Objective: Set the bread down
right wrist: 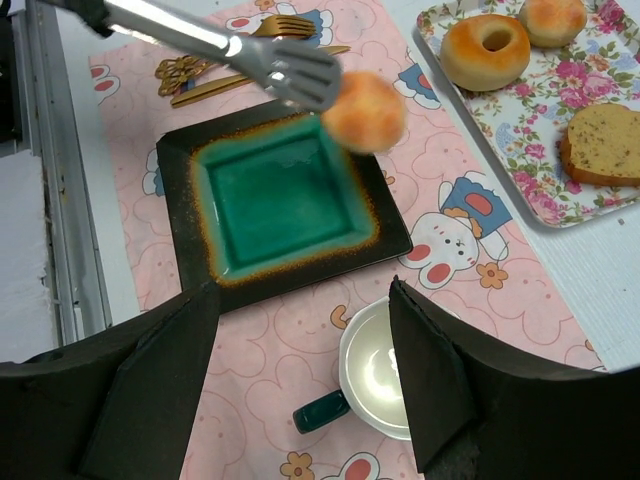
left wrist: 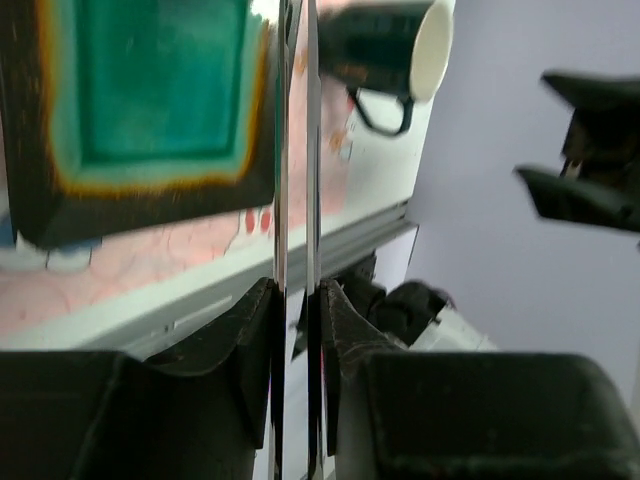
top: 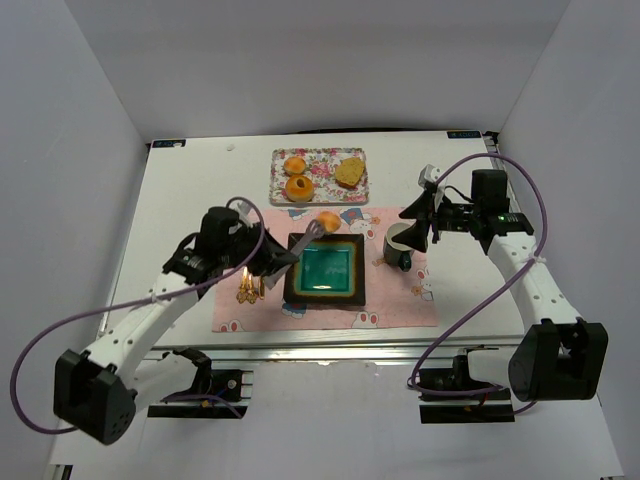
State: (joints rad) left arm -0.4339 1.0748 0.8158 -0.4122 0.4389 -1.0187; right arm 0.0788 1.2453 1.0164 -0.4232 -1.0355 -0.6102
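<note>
A round golden bread bun (top: 329, 220) is pinched in the tips of metal tongs (top: 300, 243), just above the far edge of the square green plate (top: 296, 290). My left gripper (top: 262, 262) is shut on the tongs' handles (left wrist: 296, 200), left of the plate. The right wrist view shows the bun (right wrist: 365, 110) at the tong tips (right wrist: 250, 55), over the plate's far rim (right wrist: 180, 200). My right gripper (top: 415, 225) is open and empty, hovering above a mug (right wrist: 385, 370).
A floral tray (top: 322, 165) at the back holds a ring-shaped bun (right wrist: 485, 50), another bun (right wrist: 553, 18) and a bread slice (right wrist: 610, 145). Gold cutlery (top: 250, 288) lies left of the plate on the pink placemat (top: 400, 300). The dark-handled mug (top: 400, 245) stands right of the plate.
</note>
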